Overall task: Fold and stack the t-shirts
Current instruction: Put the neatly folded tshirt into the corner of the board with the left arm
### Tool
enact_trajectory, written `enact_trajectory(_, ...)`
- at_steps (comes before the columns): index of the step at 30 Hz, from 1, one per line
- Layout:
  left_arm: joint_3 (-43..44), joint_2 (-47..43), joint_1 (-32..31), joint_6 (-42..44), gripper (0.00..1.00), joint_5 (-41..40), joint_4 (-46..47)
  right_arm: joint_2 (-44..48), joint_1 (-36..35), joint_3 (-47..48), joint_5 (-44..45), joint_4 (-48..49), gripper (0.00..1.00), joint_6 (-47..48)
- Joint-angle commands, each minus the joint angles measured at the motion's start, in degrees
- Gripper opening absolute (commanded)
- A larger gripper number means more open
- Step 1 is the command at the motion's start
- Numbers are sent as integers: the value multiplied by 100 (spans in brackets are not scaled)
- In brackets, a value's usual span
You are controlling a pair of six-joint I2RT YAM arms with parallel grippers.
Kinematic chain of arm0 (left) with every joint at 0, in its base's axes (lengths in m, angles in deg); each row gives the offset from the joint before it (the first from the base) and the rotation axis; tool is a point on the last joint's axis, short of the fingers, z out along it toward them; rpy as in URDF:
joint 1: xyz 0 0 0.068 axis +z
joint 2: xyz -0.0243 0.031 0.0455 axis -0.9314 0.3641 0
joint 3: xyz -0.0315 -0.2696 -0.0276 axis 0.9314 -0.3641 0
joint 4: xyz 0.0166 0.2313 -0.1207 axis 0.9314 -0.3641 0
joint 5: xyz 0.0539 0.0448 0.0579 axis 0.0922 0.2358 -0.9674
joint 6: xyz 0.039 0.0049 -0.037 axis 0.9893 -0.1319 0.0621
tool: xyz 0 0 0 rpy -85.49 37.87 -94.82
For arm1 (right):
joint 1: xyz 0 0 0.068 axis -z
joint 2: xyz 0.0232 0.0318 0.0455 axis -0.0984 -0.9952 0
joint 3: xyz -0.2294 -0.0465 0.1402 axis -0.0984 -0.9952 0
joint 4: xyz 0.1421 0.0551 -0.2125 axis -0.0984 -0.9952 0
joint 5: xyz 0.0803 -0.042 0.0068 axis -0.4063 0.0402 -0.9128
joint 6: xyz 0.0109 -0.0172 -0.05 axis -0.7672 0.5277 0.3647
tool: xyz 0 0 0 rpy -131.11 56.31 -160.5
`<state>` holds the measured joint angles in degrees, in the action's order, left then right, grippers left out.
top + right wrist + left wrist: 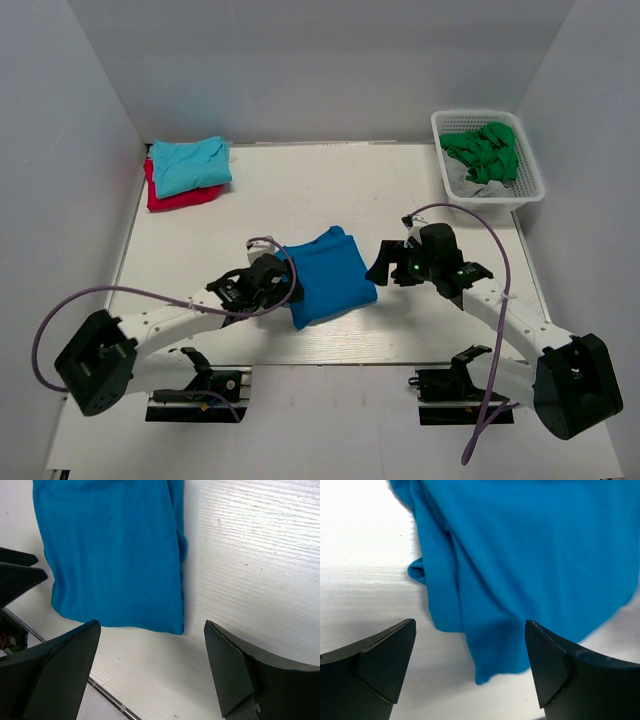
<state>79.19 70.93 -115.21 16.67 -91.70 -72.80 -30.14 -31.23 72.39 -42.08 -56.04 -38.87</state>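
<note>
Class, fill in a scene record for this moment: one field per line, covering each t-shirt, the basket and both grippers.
blue t-shirt: folded, flat on the middle of the table, between the two grippers
turquoise t-shirt: folded, on top of the red one, far left corner
red t-shirt: under the turquoise one, only its edges showing
basket: white, far right corner, green clothes inside
left gripper: open, holds nothing, at the blue t-shirt's left side
right gripper: open, holds nothing, at its right side

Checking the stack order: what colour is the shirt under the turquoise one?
Red. The bottom shirt shows best in the top external view.
</note>
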Motion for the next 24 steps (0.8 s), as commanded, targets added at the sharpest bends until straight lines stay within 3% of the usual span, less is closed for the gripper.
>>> enact_trajectory(1,274,572,25,109,100,34,155,-10,10,245,-47,100,90,81)
enact_trajectory(5,450,1144,25,162,100,-80,85,-62,1,271,-47,91,90,72)
enact_trajectory(10,204,1330,78,354,100,166,882,-133,1,333,-3,29,90,134)
enact_trajectory(16,125,1978,147,434,85,228,1587,-159,10,315,-73,82,90,125)
enact_trajectory(20,415,2533,218,496,78,297,1588,-238,9,289,-99,65,90,107)
enact_trajectory(23,468,2762,271,496,63,447,1658,-203,18,333,-38,12,90,142)
enact_trajectory(24,468,2875,323,496,52,448,1728,-221,10,359,-20,-23,90,151)
